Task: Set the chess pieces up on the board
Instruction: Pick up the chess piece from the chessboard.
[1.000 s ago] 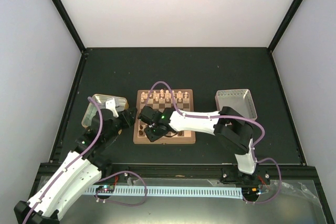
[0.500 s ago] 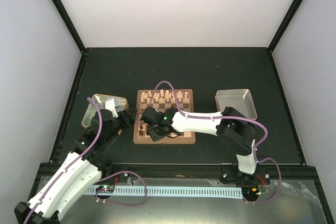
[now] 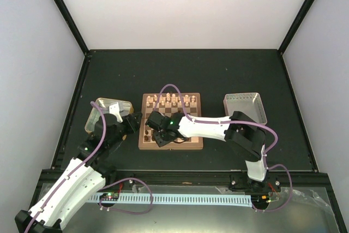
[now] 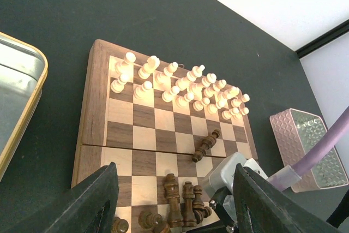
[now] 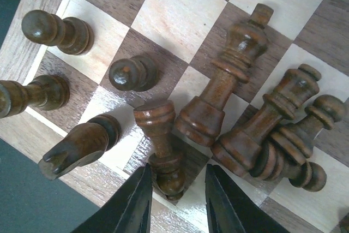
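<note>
The board (image 3: 192, 141) lies mid-table, and it also shows in the left wrist view (image 4: 95, 107). Cream chess pieces (image 4: 180, 83) stand in its two far rows. Dark chess pieces (image 4: 185, 203) cluster at its near left, and one (image 4: 205, 144) lies on its side mid-board. My right gripper (image 5: 175, 203) is open low over that cluster, its jaws either side of the head of a dark bishop-like piece (image 5: 162, 145). A dark king (image 5: 226, 77) and several others crowd its right. My left gripper (image 4: 182, 211) is open and empty, above the board's near-left edge.
A gold-rimmed metal tray (image 3: 97, 110) sits left of the board, with its corner in the left wrist view (image 4: 22, 80). A patterned grey box (image 3: 245, 106) sits to the right. The right arm (image 3: 204, 126) lies across the board's near half.
The right gripper has shifted slightly to the right and lowered over the dark cluster. The left arm has barely moved.
</note>
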Available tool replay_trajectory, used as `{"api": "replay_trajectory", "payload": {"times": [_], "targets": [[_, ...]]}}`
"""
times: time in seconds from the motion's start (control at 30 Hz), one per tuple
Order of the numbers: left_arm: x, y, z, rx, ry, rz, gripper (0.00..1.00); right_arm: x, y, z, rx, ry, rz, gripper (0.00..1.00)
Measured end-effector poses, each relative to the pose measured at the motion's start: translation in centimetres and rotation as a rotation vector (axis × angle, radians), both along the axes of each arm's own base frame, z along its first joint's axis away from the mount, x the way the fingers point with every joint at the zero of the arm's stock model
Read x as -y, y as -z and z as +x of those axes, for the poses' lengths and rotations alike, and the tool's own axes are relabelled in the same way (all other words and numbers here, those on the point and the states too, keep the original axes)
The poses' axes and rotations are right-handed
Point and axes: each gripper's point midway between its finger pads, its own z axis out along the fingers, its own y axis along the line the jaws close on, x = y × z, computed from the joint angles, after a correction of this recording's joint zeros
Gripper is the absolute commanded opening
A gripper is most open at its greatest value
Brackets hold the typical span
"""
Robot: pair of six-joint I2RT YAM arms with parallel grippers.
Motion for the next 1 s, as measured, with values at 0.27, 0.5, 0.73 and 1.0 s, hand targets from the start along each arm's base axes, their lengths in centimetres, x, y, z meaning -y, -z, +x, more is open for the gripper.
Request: {"api": "replay_trajectory", "payload": {"times": [0.27, 0.5, 0.73, 1.0], "targets": [[0.1, 0.0, 0.0, -0.001, 0.003, -0.001, 0.6, 0.3, 0.1, 0.8, 0.026, 0.049, -0.003, 0.14], [0.1, 0.0, -0.1, -0.002, 0.008, -0.003, 0.6, 1.3, 0.2, 2.2, 0.042, 0.114, 0.026, 0.12], [0.6, 0.6, -0.2, -0.025, 0.034, -0.007, 0.63, 1.8, 0.0, 4.0, 0.064, 0.137, 0.061, 0.08], [2.3, 1.7, -0.5, -0.076, 0.115, -0.042, 0.68, 2.1, -1.7, 4.2, 0.109, 0.057, 0.167, 0.07]]}}
